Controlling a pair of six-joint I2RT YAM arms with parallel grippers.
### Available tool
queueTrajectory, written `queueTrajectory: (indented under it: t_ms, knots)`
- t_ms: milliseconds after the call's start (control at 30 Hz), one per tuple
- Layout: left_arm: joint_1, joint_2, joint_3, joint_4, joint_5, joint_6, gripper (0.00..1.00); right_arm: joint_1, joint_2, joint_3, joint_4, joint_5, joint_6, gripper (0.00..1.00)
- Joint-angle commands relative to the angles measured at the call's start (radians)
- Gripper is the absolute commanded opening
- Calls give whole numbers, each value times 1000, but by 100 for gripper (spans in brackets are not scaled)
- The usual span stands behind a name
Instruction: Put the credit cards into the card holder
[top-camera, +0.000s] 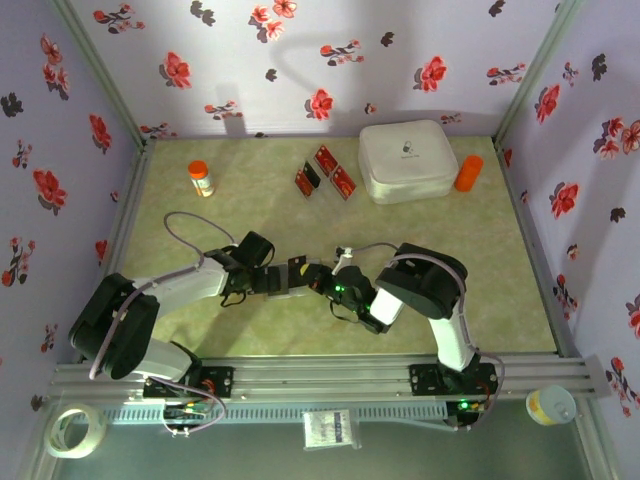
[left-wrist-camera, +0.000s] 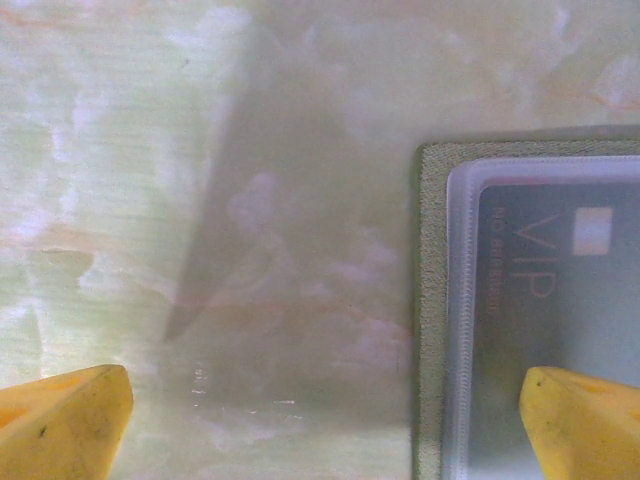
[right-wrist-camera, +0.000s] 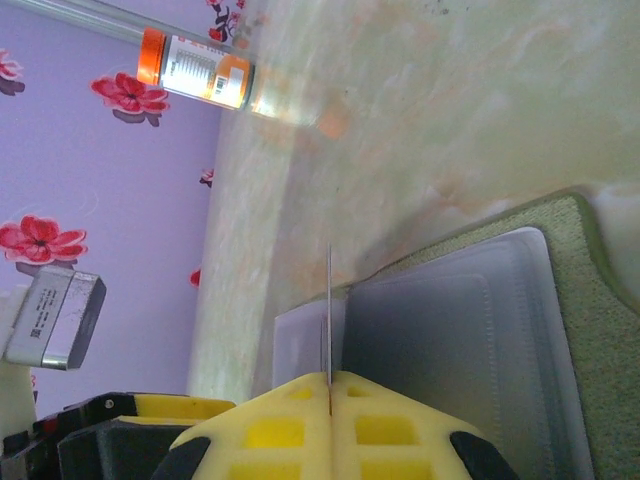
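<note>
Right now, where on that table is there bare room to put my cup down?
The widest bare patch is the table's right side, between the white box and the right arm. Another lies between the orange-capped bottle and the red cards. It is crowded near the middle, where the left hand and right hand meet over the card holder.

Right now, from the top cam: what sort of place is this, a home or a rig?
Likely a staged tabletop test booth, not a home: floral wallpaper panels boxed by metal posts, a marble-look table, and an aluminium mounting rail at the near edge.
</note>
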Motion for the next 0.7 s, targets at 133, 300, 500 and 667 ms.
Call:
queueTrajectory:
  t_ms: [133, 300, 500, 667]
  knots:
    - [-8, -14, -10, -44, -25, -2, 100, 12, -6, -1, -160, -43, -34, 0]
    - [-8, -14, -9, -44, -25, -1, 100, 12, -10, -7, -177, -47, -35, 0]
    - [-8, -15, -11, -44, -25, -1, 100, 12, -16, -9, -210, -57, -36, 0]
    - [-8, -16, -11, -44, -25, -1, 100, 12, -32, -13, -244, -61, -39, 0]
